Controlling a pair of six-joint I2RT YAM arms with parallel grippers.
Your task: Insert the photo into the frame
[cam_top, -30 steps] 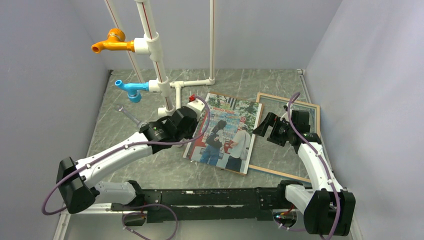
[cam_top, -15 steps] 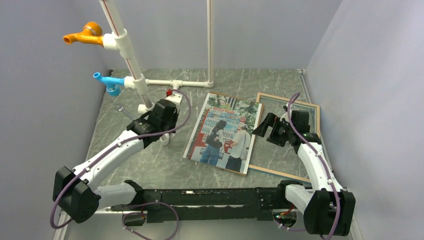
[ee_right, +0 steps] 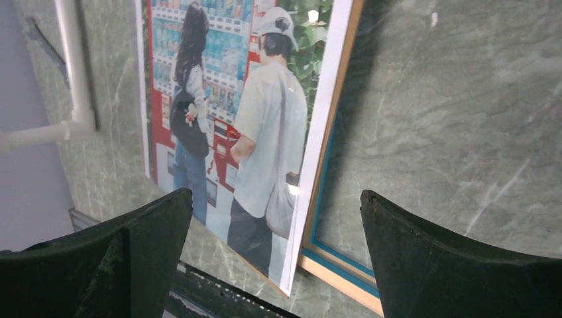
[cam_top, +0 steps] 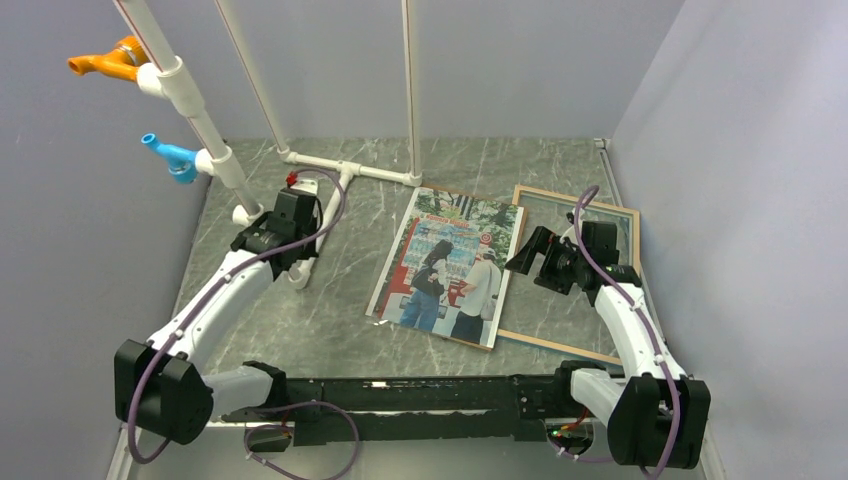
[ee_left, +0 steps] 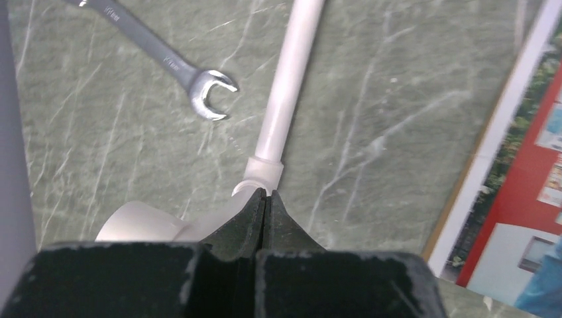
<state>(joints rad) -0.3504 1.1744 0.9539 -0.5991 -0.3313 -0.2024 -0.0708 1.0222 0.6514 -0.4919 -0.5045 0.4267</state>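
- Lying picture-side up on the table [cam_top: 330,320], the photo [cam_top: 448,268] sits mid-table in the top view, skewed, with its right edge over the left rail of the frame [cam_top: 545,192].
- The frame lies flat to the right of the photo, wood face up, and the table shows through its pane.
- The right gripper [cam_top: 522,258] hangs over the line where photo and frame overlap, holding nothing.
- The left gripper [cam_top: 300,272] is well to the left of the photo, at the foot of a leaning white pipe [cam_top: 200,115] that carries an orange tap [cam_top: 105,62] and a blue tap [cam_top: 170,158].
- In the left wrist view, the left gripper [ee_left: 265,199] has its fingers pressed together with nothing between them, and their tips are at a pipe [ee_left: 288,86] elbow.
- A wrench [ee_left: 199,89] lies flat just left of that pipe, apart from it.
- The photo [ee_left: 523,165] shows at the right edge of this view, with a thin brown edge beside its white border.
- In the right wrist view, the right gripper [ee_right: 276,193] has its fingers spread wide and touches neither thing.
- Below it, the photo [ee_right: 225,99] covers the frame's [ee_right: 338,281] left rail, and the frame's blue inner lip shows along the pane.
- A pipe [ee_right: 73,66] runs along the far left.
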